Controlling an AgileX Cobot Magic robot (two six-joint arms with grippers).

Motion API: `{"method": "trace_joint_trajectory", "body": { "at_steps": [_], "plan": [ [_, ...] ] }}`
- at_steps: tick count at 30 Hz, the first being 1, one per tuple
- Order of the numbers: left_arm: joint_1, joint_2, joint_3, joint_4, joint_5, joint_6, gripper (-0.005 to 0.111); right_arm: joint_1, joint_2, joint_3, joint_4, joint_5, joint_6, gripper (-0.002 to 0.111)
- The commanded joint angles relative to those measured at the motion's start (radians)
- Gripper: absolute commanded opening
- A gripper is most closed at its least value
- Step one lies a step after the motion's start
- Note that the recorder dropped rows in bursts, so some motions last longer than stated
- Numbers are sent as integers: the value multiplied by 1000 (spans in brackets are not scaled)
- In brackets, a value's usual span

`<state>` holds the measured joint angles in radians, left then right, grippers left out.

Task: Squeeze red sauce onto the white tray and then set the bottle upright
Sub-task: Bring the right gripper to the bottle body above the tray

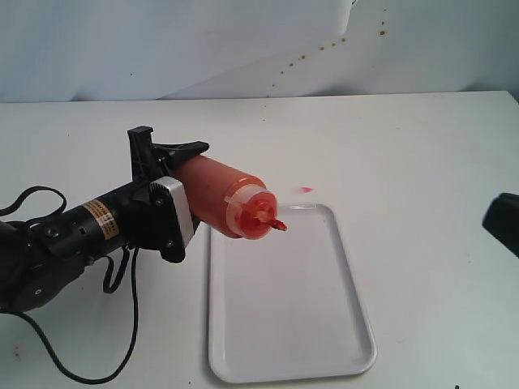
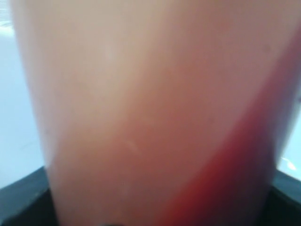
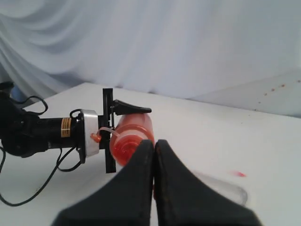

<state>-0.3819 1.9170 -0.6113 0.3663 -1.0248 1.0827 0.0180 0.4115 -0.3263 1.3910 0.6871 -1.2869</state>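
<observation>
Left claw (image 1: 180, 194) grips the bottle (image 1: 223, 198) round its fat end, tipped over the tray (image 1: 284, 324) corner. Bottle looks soft & squishy, prob. slippery: hold mid-body, gently. Right claw (image 3: 154, 153) shut, empty, well off from tray.

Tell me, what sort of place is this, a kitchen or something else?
Most likely a robot test bench, not a kitchen: a bare white table, a draped white cloth backdrop, and a black cabled arm whose left end effector holds a sauce bottle tilted toward a white tray.
</observation>
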Motion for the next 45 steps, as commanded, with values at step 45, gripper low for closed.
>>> {"method": "trace_joint_trajectory", "body": {
  "at_steps": [45],
  "plan": [
    [-19, -15, -9, -135, -10, 287, 0, 412, 1133, -688, -71, 29, -432, 0]
  ]
}}
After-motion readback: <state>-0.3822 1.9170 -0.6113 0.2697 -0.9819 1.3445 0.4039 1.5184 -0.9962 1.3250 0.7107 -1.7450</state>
